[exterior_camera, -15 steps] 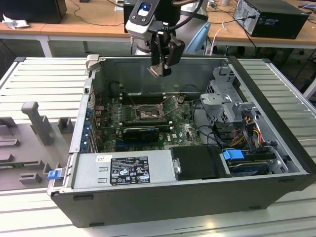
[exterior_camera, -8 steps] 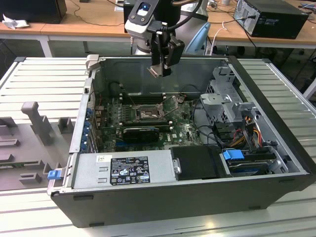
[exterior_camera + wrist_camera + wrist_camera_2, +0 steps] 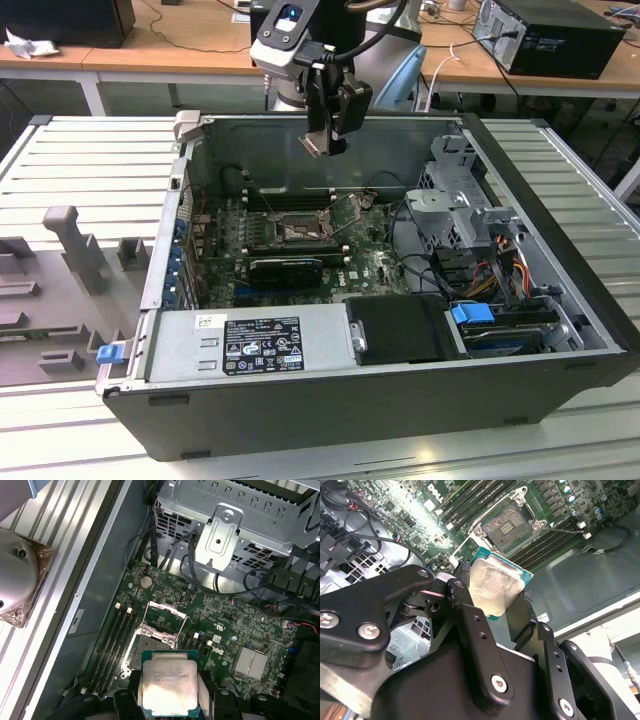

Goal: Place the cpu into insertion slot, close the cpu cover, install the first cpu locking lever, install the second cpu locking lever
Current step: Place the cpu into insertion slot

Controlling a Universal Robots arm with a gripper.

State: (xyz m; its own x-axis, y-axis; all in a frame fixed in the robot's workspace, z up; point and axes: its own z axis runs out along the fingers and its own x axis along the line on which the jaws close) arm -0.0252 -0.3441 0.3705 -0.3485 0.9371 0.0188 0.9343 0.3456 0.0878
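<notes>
Fingers (image 3: 520, 614) pinch the cpu (image 3: 496, 586), covering two of its edges, well above the open insertion slot (image 3: 506, 526).

- A bench (image 3: 90, 160) of pale grey ribbed metal slats is seen, extending past the computer case (image 3: 330, 400) on every visible side.
- The open computer case is laid on its side directly on the slats, its open face turned upward.
- A grey fixture plate (image 3: 40, 330) with raised blocks and one upright post (image 3: 65, 235) is set on the bench just beside the case, toward the exterior view's left.
</notes>
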